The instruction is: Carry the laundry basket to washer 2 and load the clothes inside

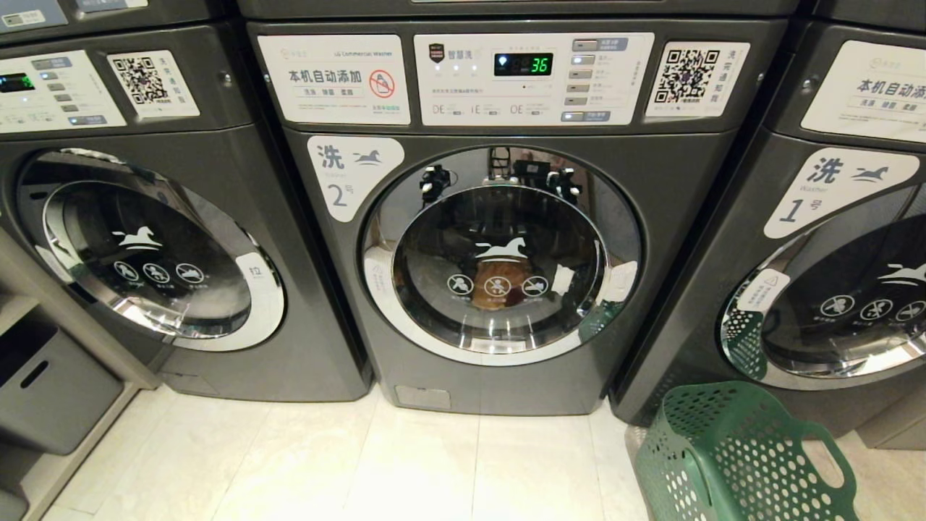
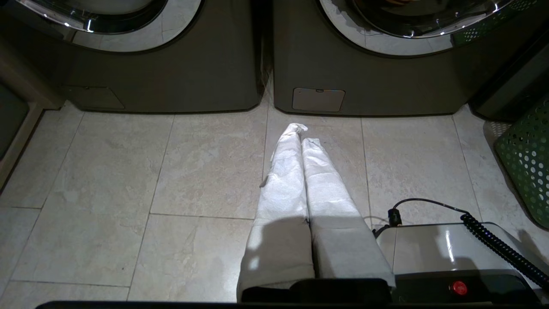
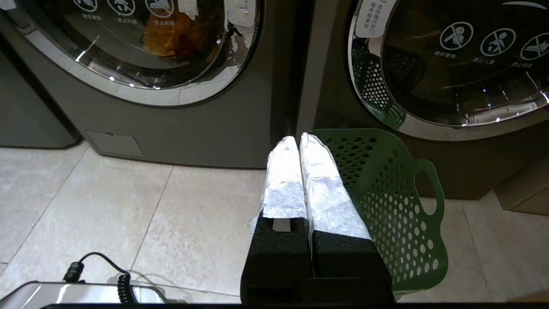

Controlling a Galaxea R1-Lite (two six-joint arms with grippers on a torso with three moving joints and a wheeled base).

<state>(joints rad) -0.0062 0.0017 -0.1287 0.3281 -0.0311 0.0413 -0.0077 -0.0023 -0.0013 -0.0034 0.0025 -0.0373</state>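
Washer 2 (image 1: 506,217) stands straight ahead, its round chrome-ringed door shut, with something orange behind the glass (image 3: 171,30). The dark green laundry basket (image 1: 731,456) rests on the floor at the lower right, in front of the washer labelled 1; its inside does not show, and no clothes are in view. My right gripper (image 3: 299,139) is shut with nothing in it, its white-wrapped fingers held up well above the floor and the basket. My left gripper (image 2: 302,133) is shut and empty too, held up well above the floor.
A washer labelled 1 (image 1: 832,253) stands to the right and another grey washer (image 1: 145,239) to the left. A grey shelf unit with a bin (image 1: 51,391) is at the far left. My own base with a coiled cable (image 2: 497,244) sits low between the arms.
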